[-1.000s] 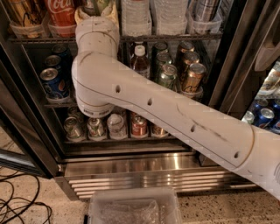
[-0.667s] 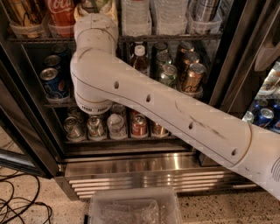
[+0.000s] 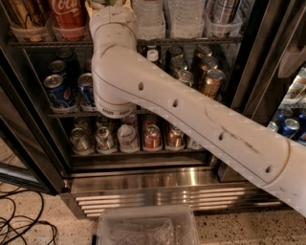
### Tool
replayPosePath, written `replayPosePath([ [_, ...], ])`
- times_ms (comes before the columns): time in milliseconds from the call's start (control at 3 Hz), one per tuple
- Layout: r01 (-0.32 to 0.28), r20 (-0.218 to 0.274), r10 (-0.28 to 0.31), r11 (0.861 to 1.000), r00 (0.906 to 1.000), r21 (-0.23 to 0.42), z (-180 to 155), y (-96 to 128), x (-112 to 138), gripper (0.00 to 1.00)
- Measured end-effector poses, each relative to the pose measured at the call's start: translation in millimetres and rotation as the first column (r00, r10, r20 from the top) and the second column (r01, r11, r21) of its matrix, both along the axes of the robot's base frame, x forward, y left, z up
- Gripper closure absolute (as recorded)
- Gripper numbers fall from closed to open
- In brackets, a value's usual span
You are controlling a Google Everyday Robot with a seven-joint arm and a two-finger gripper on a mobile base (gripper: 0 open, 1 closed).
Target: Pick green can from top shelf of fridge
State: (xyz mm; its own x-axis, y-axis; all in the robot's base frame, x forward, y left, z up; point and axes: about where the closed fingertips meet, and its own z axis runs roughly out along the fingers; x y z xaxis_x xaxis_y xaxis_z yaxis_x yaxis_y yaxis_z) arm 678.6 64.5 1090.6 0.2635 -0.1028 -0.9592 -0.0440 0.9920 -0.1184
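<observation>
My white arm [image 3: 158, 100] reaches from the lower right up into the fridge [image 3: 167, 191], and its wrist [image 3: 112, 21] sits at the top shelf [image 3: 191, 41]. My gripper [image 3: 109, 4] is at the picture's top edge, above the wrist, just right of a red Coca-Cola can [image 3: 69, 14], and is mostly cut off. A pale yellowish-green sliver [image 3: 95, 4] shows beside the wrist. I cannot tell whether it is the green can, which otherwise does not show.
Clear water bottles [image 3: 148, 16] and tall cans in plastic holders stand right of the wrist. Blue cans [image 3: 60, 91] and several other cans fill the lower shelves. The open glass door [image 3: 19, 172] is at the left. A clear plastic bin [image 3: 146, 229] and cables [image 3: 19, 220] lie on the floor.
The arm's elbow has shifted slightly up and to the right. The wrist stays at the top shelf beside the Coca-Cola can.
</observation>
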Motion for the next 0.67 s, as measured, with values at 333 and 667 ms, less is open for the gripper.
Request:
replayPosePath([
  [333, -0.001, 0.052, 0.000, 1.000, 0.9986, 0.017, 25, -26, -11, 1.00],
  [667, -0.012, 0.112, 0.009, 1.000, 0.9937, 0.027, 53, -47, -30, 1.00],
])
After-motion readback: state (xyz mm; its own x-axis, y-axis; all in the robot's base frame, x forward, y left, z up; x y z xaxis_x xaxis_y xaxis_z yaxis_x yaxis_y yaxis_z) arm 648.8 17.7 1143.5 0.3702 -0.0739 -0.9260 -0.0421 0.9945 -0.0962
